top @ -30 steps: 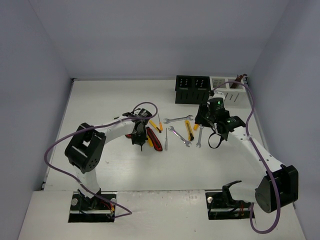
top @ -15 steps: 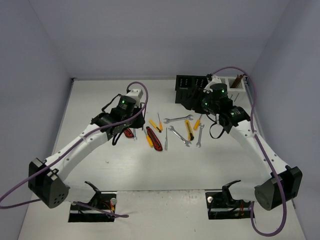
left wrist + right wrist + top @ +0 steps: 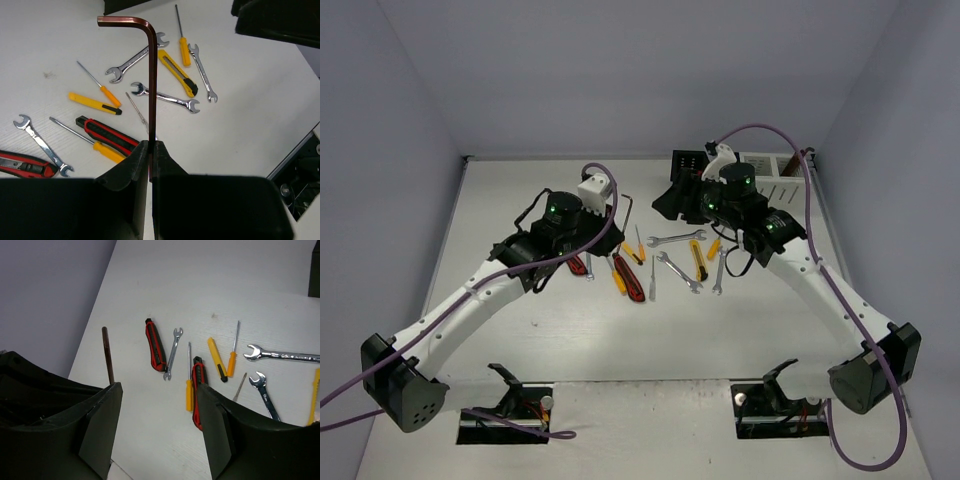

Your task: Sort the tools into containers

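Note:
My left gripper is shut on the long shaft of a dark L-shaped hex key, which hangs above the table with its short arm bent left. In the top view this gripper hovers just behind the tool spread. Silver wrenches, orange-handled screwdrivers, yellow knives and red-black knives lie scattered on the table. My right gripper is open with nothing between its fingers, and sits in front of the black container. The white container stands to the right of the black one.
Both containers stand against the back wall, and my right arm partly hides the black one. A purple cable loops above the right arm. In the right wrist view, a red-black knife and a wrench lie on the table.
My left gripper has lifted away from the tools with the hex key and moved back and to the right. My right gripper has swung left, in front of the black container, and its jaws have widened.

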